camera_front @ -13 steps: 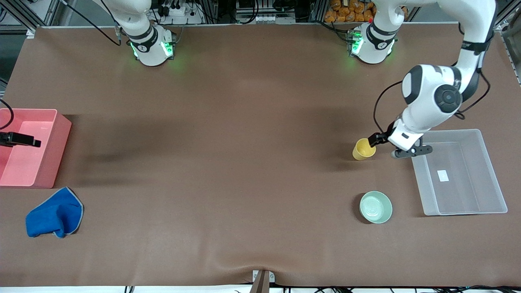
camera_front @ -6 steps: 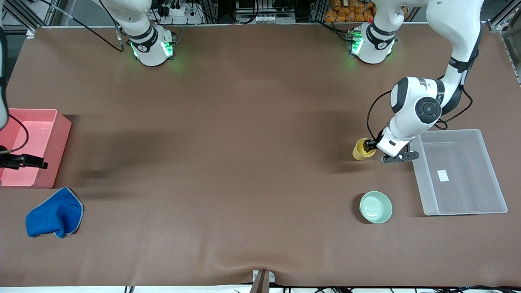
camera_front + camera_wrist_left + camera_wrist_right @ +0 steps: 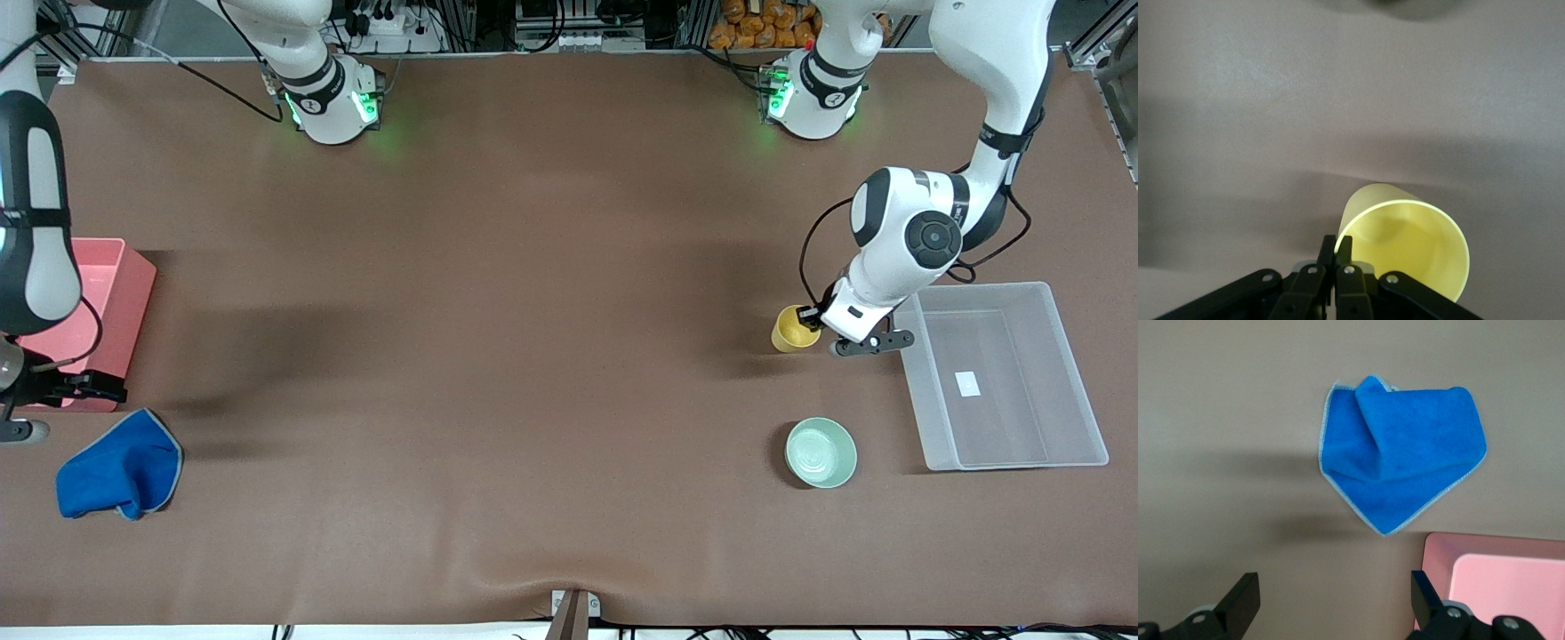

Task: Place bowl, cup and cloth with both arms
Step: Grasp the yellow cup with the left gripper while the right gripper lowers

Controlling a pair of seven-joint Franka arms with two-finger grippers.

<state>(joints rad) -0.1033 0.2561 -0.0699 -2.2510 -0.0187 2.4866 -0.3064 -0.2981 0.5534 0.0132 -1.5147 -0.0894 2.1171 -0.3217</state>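
Note:
The yellow cup (image 3: 791, 331) stands on the brown mat beside the clear bin. My left gripper (image 3: 810, 315) is shut on the cup's rim; in the left wrist view the cup (image 3: 1405, 247) has its wall pinched between the fingers of the gripper (image 3: 1336, 250). The mint-green bowl (image 3: 821, 452) sits nearer to the front camera than the cup. The blue cloth (image 3: 120, 467) lies crumpled at the right arm's end of the table. My right gripper (image 3: 107, 388) hangs open and empty at the pink bin's corner near the cloth. The right wrist view shows it (image 3: 1335, 597) with the cloth (image 3: 1401, 463) ahead.
A pink bin (image 3: 129, 302) stands at the right arm's end, its corner also in the right wrist view (image 3: 1498, 580). A clear plastic bin (image 3: 925, 418) stands at the left arm's end, beside the cup and bowl. The table's middle is bare brown mat.
My right gripper has moved from over the pink bin toward the cloth. My left gripper has moved onto the cup's rim and shut on it.

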